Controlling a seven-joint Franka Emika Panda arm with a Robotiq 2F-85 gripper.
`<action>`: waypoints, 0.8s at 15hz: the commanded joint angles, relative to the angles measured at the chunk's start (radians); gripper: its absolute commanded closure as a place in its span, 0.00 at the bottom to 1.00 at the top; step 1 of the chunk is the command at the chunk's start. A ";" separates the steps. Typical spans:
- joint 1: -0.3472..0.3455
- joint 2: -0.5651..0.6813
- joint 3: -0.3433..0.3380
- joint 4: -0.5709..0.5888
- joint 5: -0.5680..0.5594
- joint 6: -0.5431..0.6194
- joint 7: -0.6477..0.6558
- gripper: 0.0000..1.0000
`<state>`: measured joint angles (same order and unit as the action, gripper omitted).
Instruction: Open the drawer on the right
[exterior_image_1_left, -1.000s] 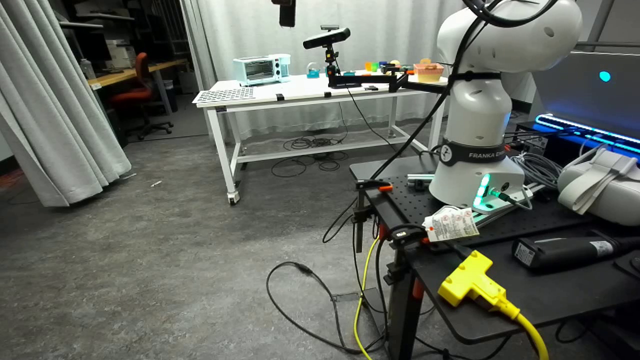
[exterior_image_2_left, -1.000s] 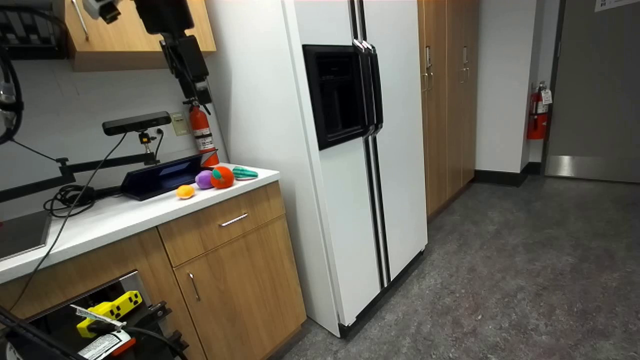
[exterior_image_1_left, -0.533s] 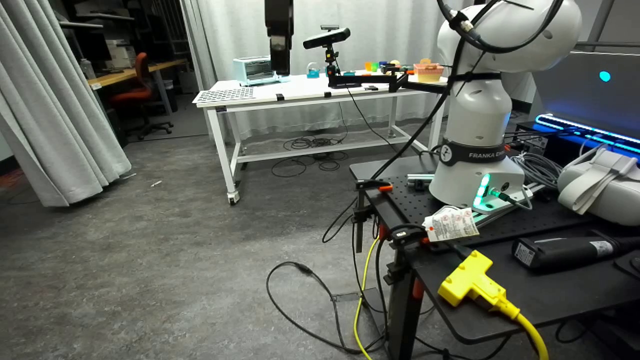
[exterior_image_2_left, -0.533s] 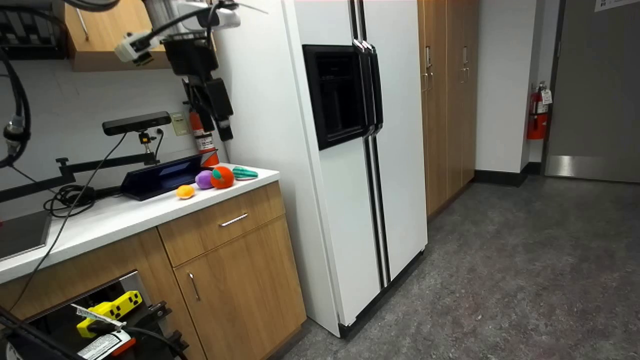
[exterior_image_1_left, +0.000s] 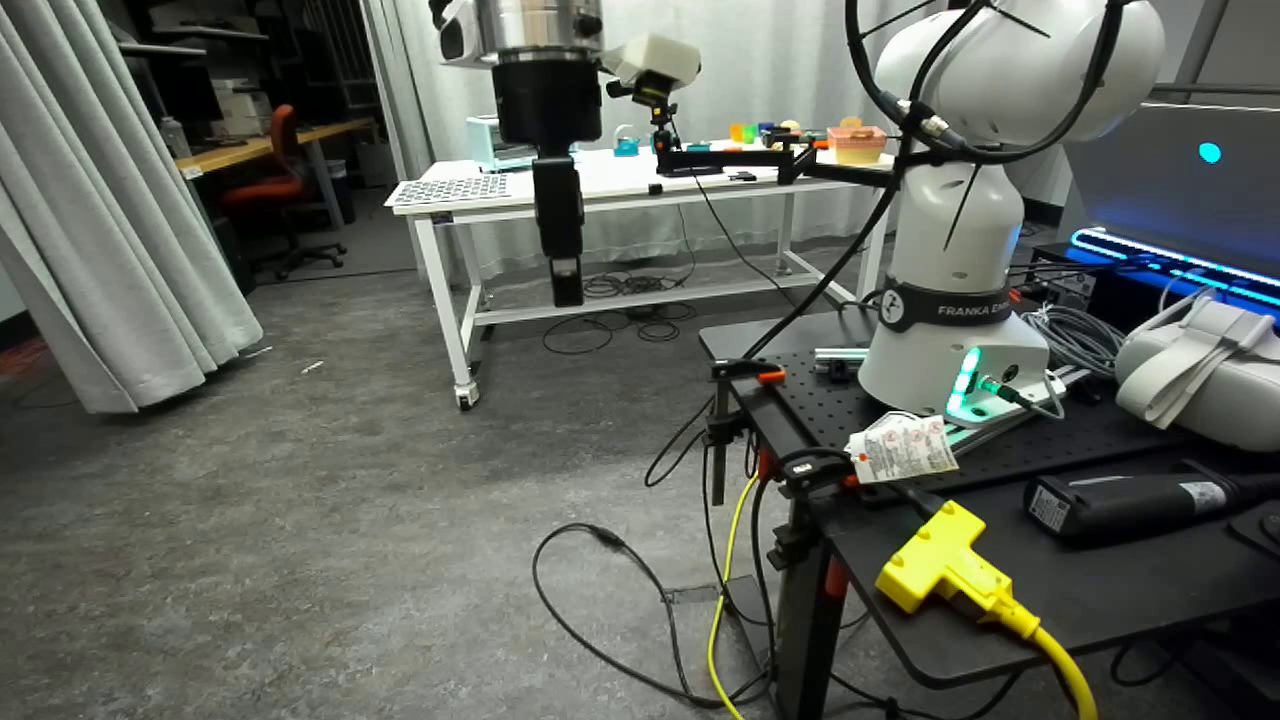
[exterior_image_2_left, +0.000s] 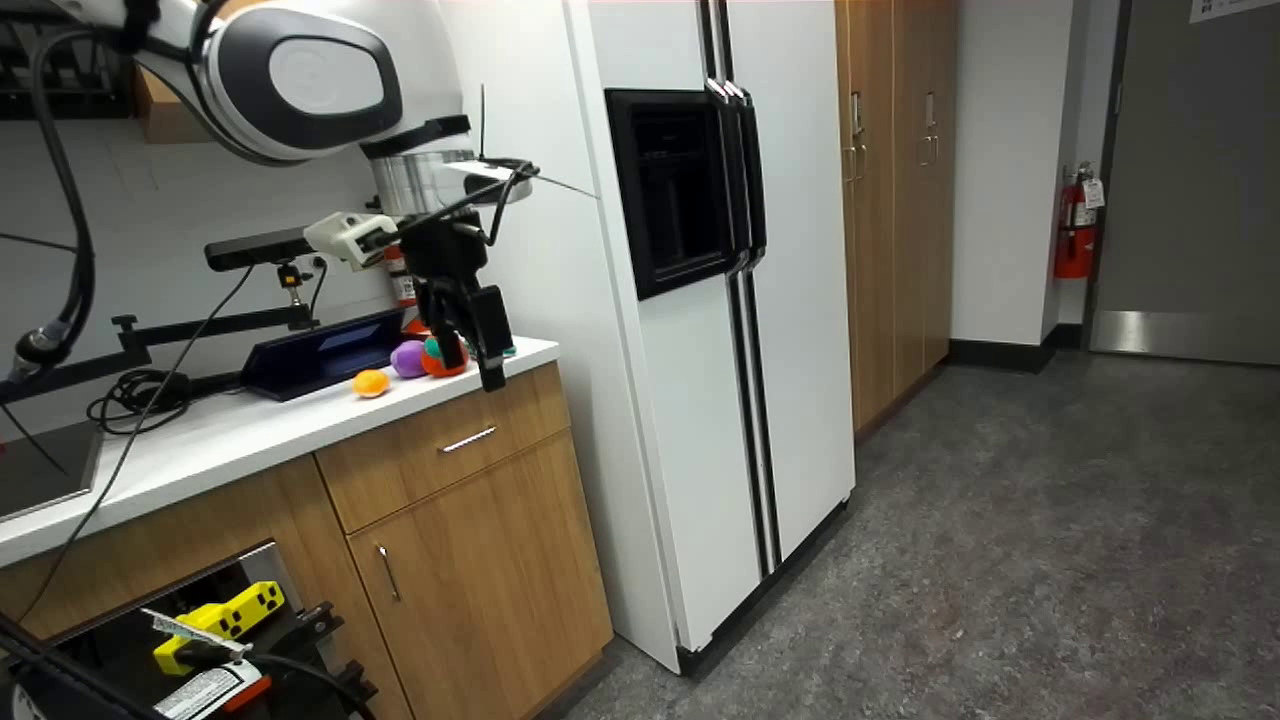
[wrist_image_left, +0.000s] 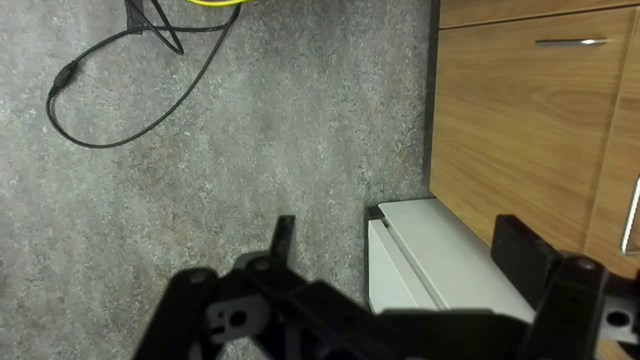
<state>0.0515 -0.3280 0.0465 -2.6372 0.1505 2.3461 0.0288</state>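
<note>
Drawer (exterior_image_2_left: 440, 470) beside the fridge (exterior_image_2_left: 690, 400) looks smooth wood, handle's (exterior_image_2_left: 468, 440) shiny metal; floor (exterior_image_2_left: 1050, 520) by the fridge is pretty matt.

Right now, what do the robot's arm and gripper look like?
The arm is mostly white, smooth and rounded, with black cables looping along it. A black band low down has FRANKA on it in white, and a green light glows below. A shiny silver ring leads to the gripper, which is mostly black with two blocky fingers.
</note>
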 joint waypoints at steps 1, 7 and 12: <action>0.006 0.020 -0.001 0.004 -0.003 0.007 0.001 0.00; 0.012 0.049 -0.006 0.016 0.003 0.020 -0.029 0.00; 0.069 0.177 0.007 0.046 0.074 0.111 -0.138 0.00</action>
<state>0.0746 -0.2460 0.0524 -2.6224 0.1705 2.3846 -0.0335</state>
